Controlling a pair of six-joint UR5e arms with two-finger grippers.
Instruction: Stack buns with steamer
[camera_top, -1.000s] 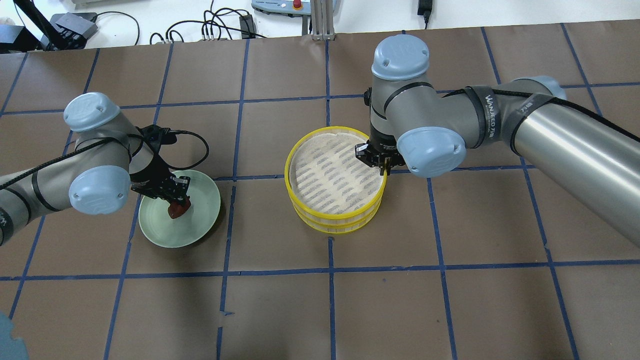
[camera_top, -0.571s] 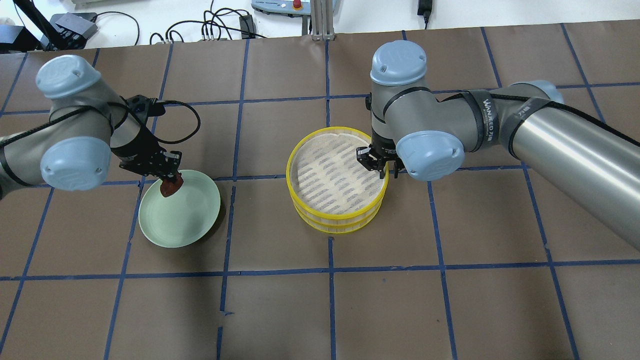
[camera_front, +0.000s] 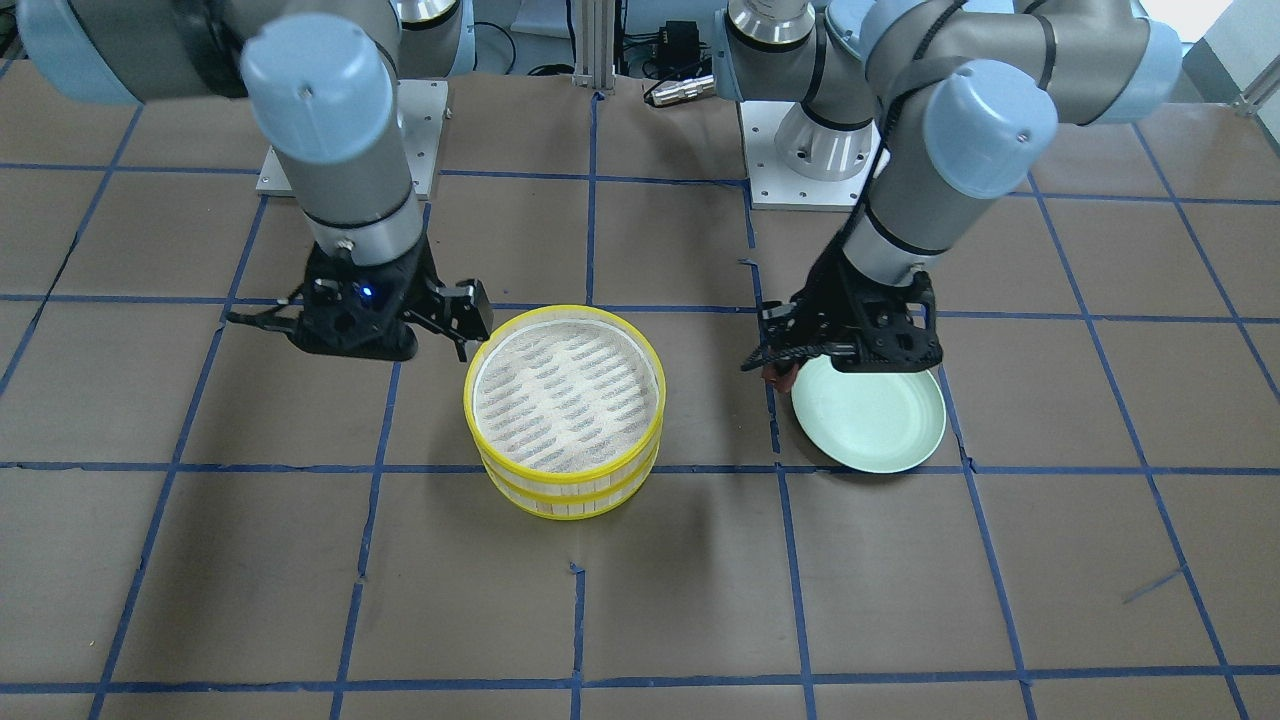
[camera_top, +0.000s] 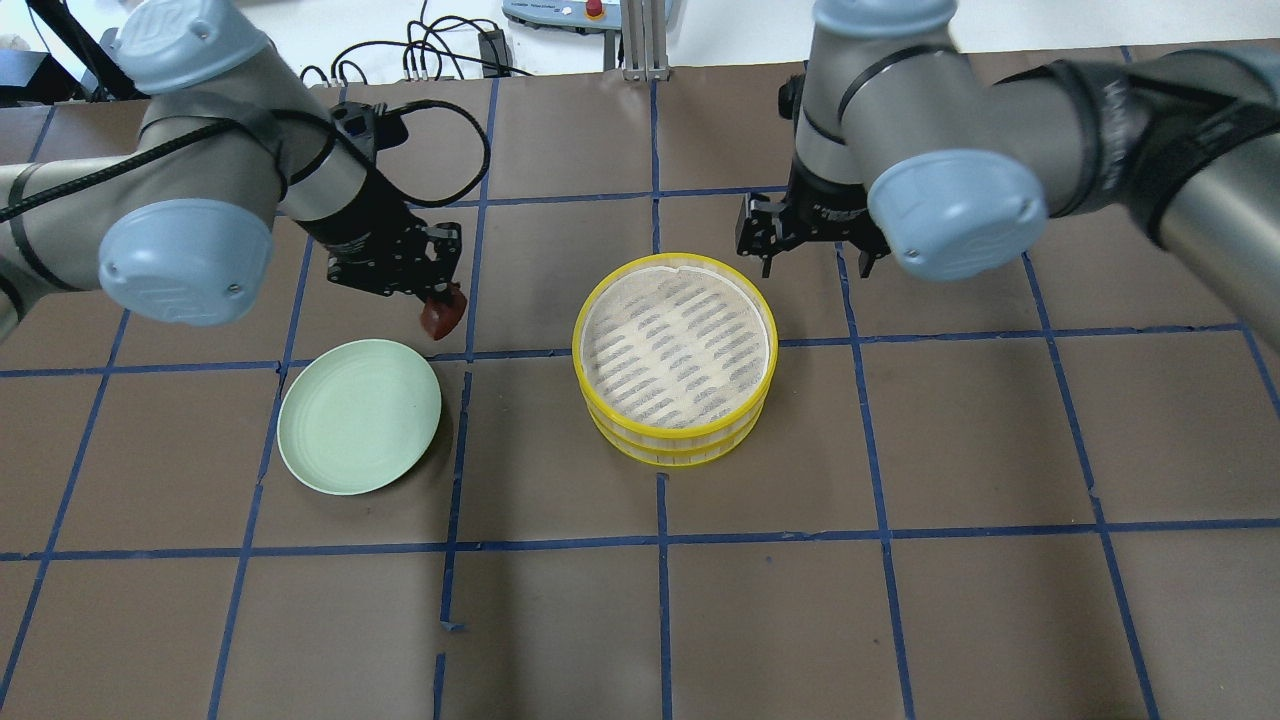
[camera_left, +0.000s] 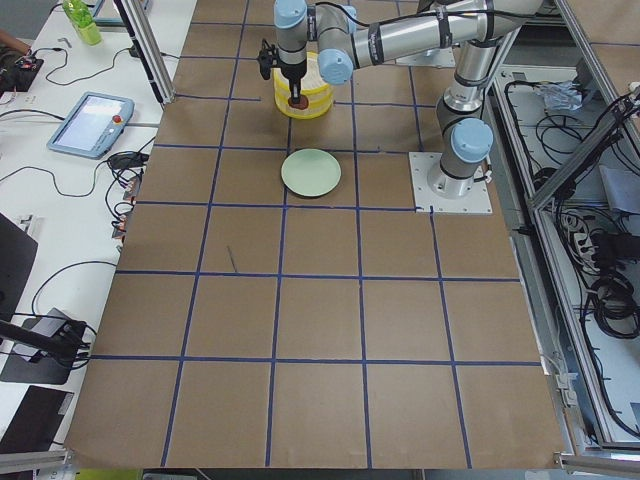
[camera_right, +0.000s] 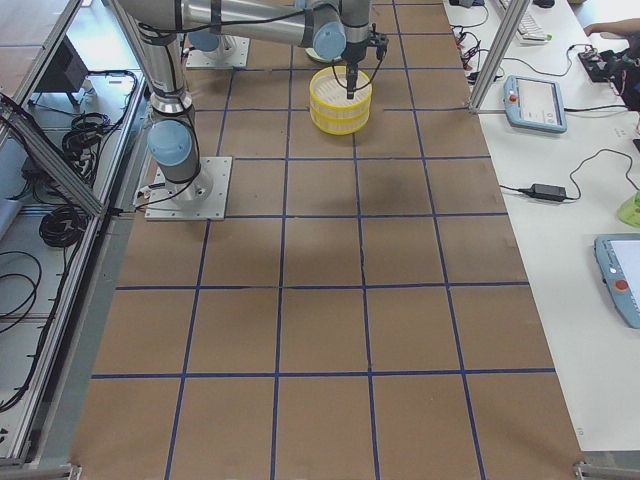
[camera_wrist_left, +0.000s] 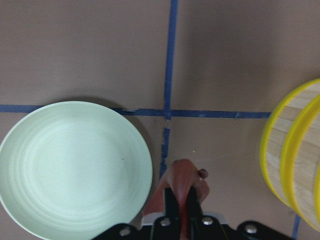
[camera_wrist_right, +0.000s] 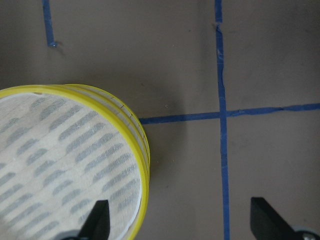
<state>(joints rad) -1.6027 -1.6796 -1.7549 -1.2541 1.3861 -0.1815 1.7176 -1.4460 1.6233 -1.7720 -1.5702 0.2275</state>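
My left gripper (camera_top: 441, 303) is shut on the dark reddish-brown bun (camera_top: 443, 314) and holds it in the air beyond the far right edge of the pale green plate (camera_top: 340, 450), which is empty. In the left wrist view the bun (camera_wrist_left: 181, 179) sits between the fingers, between the plate (camera_wrist_left: 65, 165) and the steamer (camera_wrist_left: 272, 150). The yellow-rimmed bamboo steamer (camera_top: 672, 432) stands as two stacked tiers at the table's middle, its top tray bare. My right gripper (camera_wrist_right: 182, 225) is open and empty, above the table behind the steamer's far right rim (camera_wrist_right: 142, 145). The white bun is not in view.
Brown table covering with blue tape grid lines (camera_top: 660, 540). Cables and boxes lie along the far edge (camera_top: 440, 50). Both arm bases (camera_front: 820, 150) stand behind the work area.
My left gripper lifted the brown bun off the plate and carried it away and right, toward the steamer. My right gripper left the steamer's right rim and moved up and back.
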